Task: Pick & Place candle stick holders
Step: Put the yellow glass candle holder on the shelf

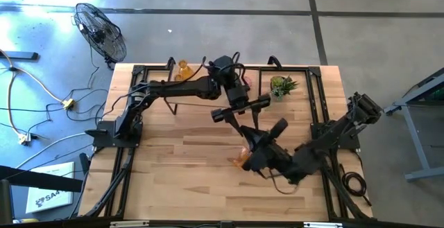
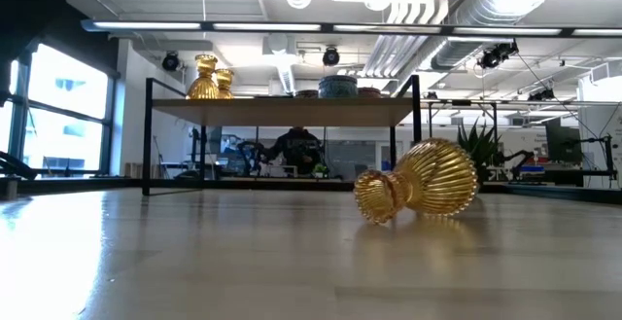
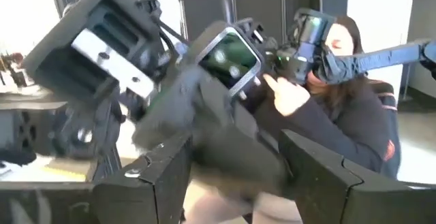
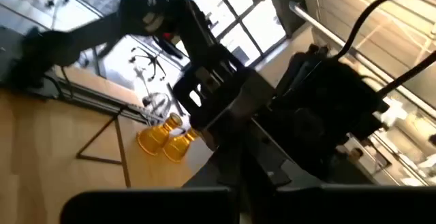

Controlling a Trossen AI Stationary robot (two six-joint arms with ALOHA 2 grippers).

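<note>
A potted plant [image 1: 282, 86] stands at the back right of the table.

One ribbed amber holder [image 2: 420, 194] is tipped on its side mid-table; two more amber ones [image 2: 210, 79] stand upright on the back shelf.

High view looks straight down; low view, at tabletop level, shares the fallen amber holder [image 2: 418, 181] close up.

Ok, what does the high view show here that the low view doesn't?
Only the high view shows the left arm and right arm, meeting over mid-table, and the floor fan. Only the low view shows that the amber holder lies on its side. Both show that holder, the amber pair at the back and the potted plant.
</note>
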